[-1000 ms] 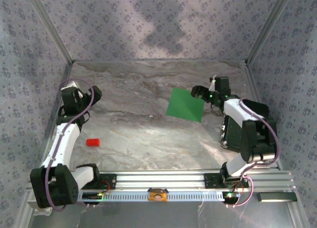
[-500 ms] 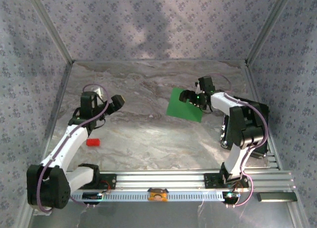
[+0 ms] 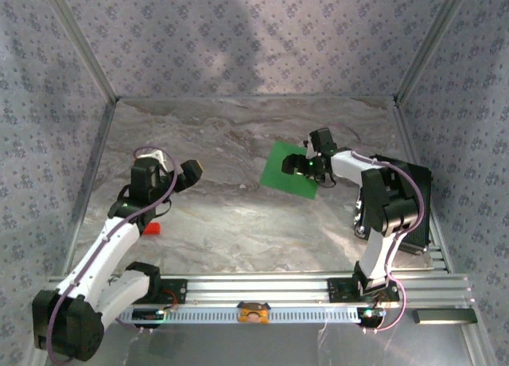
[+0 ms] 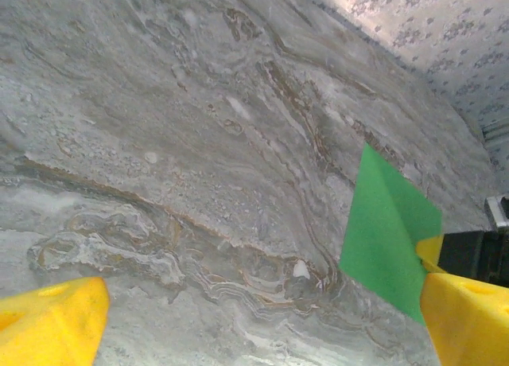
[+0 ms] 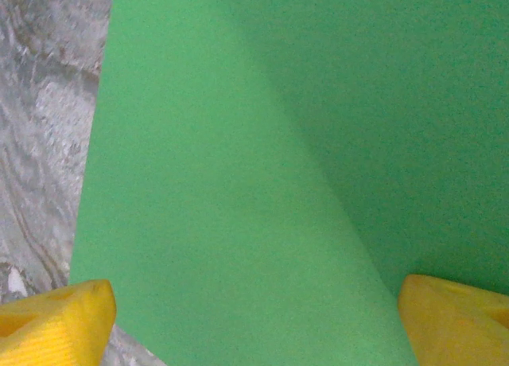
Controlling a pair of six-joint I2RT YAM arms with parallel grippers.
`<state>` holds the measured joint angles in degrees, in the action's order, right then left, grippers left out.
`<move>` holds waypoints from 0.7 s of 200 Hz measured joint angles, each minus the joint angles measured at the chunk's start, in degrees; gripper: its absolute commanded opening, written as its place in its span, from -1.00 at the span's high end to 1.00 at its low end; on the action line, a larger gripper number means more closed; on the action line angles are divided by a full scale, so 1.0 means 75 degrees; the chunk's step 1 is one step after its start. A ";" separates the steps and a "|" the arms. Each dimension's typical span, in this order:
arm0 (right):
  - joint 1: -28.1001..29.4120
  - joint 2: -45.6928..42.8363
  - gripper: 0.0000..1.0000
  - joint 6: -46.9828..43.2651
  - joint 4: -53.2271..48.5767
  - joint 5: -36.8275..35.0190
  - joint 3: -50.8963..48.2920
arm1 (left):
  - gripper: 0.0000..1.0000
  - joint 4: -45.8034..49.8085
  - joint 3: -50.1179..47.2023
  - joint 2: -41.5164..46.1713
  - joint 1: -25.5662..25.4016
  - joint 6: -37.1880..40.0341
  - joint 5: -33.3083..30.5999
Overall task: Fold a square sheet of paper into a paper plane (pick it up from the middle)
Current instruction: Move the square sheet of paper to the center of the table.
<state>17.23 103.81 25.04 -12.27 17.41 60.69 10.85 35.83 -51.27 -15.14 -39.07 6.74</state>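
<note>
the square sheet of paper [image 3: 278, 167] lies on the table [image 3: 231, 215], right of centre. the right tool [image 3: 307, 165] hangs directly over its right half, fingers spread wide and pinching nothing, arm reaching in leftward. the left tool [image 3: 188, 173], spread too, is well apart; the sheet lies to its right.

No legible text or markings.

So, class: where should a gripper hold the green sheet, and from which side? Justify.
Its middle, from above. The green sheet lies thin on the table, and a soft ridge seems to cross its middle. The open right gripper hovers there.
</note>
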 measured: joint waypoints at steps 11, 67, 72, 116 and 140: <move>0.0137 -0.0111 -0.89 0.0003 0.0073 0.0000 -0.0157 | -0.99 0.0038 0.0000 0.0134 0.0000 0.0026 -0.0058; 0.1096 -0.0560 -0.87 0.0356 0.0361 0.0169 -0.0761 | -0.99 0.0213 0.0000 0.0256 0.0000 0.0085 -0.0082; 0.1212 -0.0571 -0.87 0.0431 0.0358 0.0239 -0.0761 | -0.99 0.0221 0.0000 0.0248 0.0000 0.0085 -0.0073; 0.1670 -0.0930 -0.87 0.0810 -0.0038 0.0612 -0.0801 | -0.99 0.0358 0.0000 0.0070 0.0000 0.0108 0.0181; 0.1457 -0.1032 -0.84 0.0799 -0.0213 0.0603 -0.0603 | -0.99 0.0361 0.0000 -0.0038 -0.0099 0.0143 0.0248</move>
<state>28.16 96.07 31.03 -13.87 21.93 56.16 13.56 35.83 -51.55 -15.88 -38.00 8.60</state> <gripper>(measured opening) 0.926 0.997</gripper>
